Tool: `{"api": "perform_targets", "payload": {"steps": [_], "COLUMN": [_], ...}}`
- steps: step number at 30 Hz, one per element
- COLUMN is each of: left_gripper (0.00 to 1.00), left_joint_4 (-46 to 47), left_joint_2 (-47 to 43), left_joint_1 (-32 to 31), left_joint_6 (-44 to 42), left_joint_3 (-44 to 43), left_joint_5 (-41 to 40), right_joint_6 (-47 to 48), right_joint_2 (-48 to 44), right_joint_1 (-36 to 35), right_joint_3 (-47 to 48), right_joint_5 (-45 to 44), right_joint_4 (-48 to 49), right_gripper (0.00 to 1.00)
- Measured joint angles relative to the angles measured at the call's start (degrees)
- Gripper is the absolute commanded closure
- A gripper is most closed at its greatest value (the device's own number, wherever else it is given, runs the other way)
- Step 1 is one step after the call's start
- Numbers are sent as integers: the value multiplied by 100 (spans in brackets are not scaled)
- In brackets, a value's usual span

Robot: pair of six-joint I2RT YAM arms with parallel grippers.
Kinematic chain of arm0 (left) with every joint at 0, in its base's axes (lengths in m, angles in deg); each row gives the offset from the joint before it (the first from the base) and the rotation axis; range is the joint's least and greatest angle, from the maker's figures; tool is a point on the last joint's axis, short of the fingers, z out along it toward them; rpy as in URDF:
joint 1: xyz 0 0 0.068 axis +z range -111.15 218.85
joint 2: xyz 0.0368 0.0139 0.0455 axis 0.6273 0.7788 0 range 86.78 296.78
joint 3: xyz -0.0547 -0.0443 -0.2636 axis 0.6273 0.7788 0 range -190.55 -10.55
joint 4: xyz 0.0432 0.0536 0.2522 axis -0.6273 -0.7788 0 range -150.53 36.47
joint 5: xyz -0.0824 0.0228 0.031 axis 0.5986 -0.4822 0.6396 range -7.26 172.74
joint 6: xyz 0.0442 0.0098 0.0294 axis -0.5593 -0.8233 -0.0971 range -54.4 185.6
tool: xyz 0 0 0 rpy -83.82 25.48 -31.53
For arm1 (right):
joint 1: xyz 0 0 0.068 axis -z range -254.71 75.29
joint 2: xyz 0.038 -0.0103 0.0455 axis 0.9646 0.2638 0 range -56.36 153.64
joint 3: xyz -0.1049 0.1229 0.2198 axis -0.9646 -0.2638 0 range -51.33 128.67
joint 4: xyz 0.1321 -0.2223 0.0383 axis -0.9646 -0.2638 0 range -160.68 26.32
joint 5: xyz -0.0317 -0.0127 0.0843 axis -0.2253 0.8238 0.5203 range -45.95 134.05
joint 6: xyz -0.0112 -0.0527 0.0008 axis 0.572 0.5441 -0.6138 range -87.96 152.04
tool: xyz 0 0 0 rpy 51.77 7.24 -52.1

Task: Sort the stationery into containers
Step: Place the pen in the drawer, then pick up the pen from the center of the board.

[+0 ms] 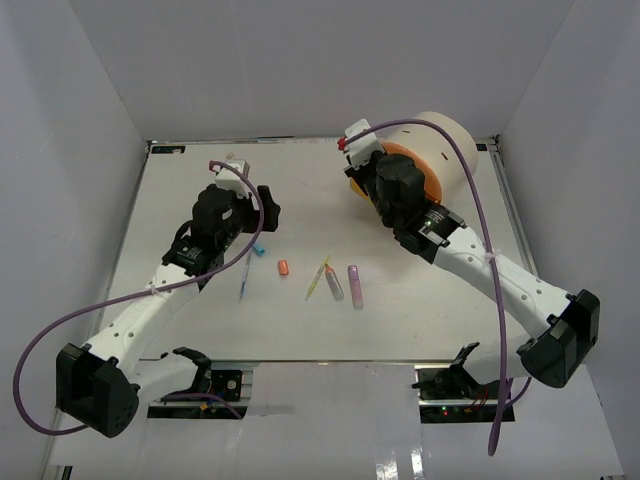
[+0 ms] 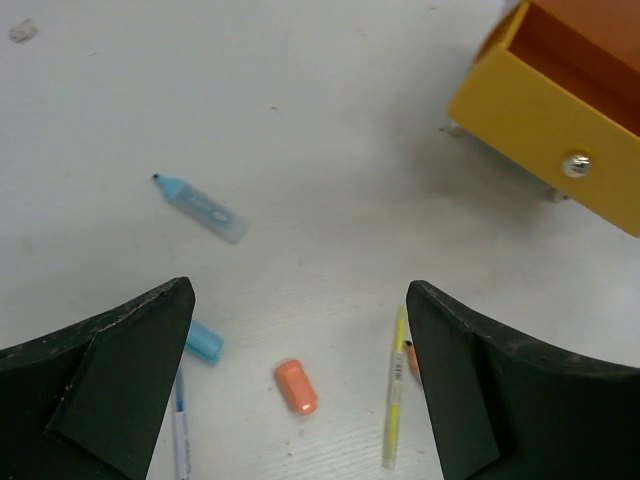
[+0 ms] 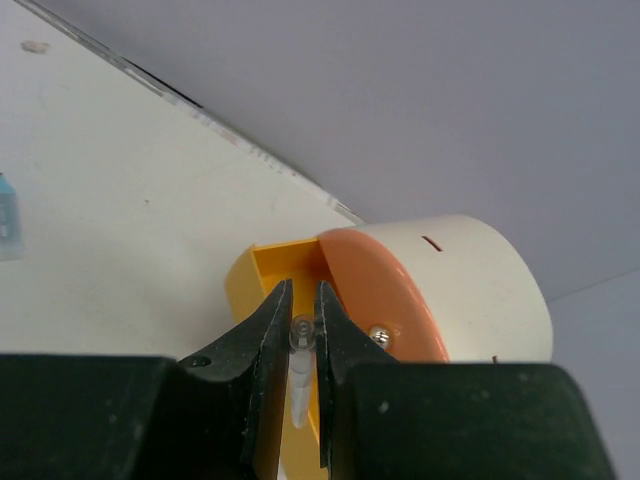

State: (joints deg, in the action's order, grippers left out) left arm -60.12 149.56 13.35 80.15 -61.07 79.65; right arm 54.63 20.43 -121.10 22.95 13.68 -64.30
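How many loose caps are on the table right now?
2: a teal cap beside the blue pen, and an orange cap between it and the yellow pen. Others may be hidden.

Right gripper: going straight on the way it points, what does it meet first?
Probably the open yellow drawer: the right gripper, shut on a slim clear item, points into it. Depth unclear.

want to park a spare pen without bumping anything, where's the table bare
Bare table at the back, between the left gripper and the cream cylinder; also the near strip between the purple marker and the right arm. Crowded mid-table around the orange cap and yellow pen.
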Motion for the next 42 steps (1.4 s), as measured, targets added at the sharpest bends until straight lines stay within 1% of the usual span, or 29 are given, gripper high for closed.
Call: {"api": "perform_targets", "payload": {"steps": [3, 6, 13, 14, 16, 17, 19, 22, 23, 24, 26, 28, 29, 31, 32, 35, 38, 41, 42], "left_gripper": [2, 2, 2, 2, 2, 2, 2, 2, 2, 2, 2, 2, 2, 2, 2, 2, 2, 2, 2], "left_joint_4": [-225, -348, -542, -557, -577, -588, -599, -625, -636, -640, -645, -654, -662, -675, -675, -686, -688, -719, -739], "left_joint_2": [2, 17, 127, 127, 127, 127, 127, 127, 129, 131, 149, 173, 186, 216, 232, 271, 326, 455, 498], "left_joint_1": [144, 271, 398, 402, 402, 402, 402, 402, 402, 402, 402, 404, 402, 402, 404, 404, 407, 407, 407], "left_joint_6": [0, -15, -103, -118, -140, -146, -166, -181, -184, -188, -190, -197, -199, -203, -203, -203, -201, -192, -184], "left_joint_3": [28, 81, 107, 114, 120, 125, 129, 129, 129, 129, 129, 129, 131, 129, 131, 129, 129, 129, 129], "left_joint_5": [-446, -702, -931, -960, -1005, -1016, -1047, -1067, -1067, -1067, -1064, -1060, -1060, -1045, -1038, -951, -798, -623, -546], "right_joint_6": [339, 595, 837, 833, 811, 791, 739, 638, 616, 595, 520, 463, 439, 374, 323, 160, -160, -629, -811], "right_joint_2": [236, 529, 1327, 1443, 1683, 1775, 1954, 2133, 2155, 2168, 2170, 2170, 2166, 2129, 2087, 1882, 1464, 776, 527], "right_joint_1": [140, 385, 914, 964, 1049, 1078, 1110, 1115, 1115, 1115, 1115, 1115, 1115, 1115, 1115, 1115, 1115, 1115, 1115], "right_joint_3": [146, 188, 306, 361, 479, 525, 612, 741, 767, 804, 881, 966, 1008, 1047, 1047, 1038, 979, 721, 573], "right_joint_5": [-199, -317, -352, -345, -302, -271, -223, -190, -177, -162, -118, -70, -50, -9, 26, 136, 295, 501, 570], "right_joint_4": [11, 7, -142, -212, -310, -352, -431, -573, -601, -660, -702, -715, -737, -763, -807, -955, -1091, -1215, -1202], "right_gripper": [92, 92, 92, 91, 86, 80, 75, 62, 57, 48, 39, 32, 26, 21, 16, 7, 2, 0, 3]}}
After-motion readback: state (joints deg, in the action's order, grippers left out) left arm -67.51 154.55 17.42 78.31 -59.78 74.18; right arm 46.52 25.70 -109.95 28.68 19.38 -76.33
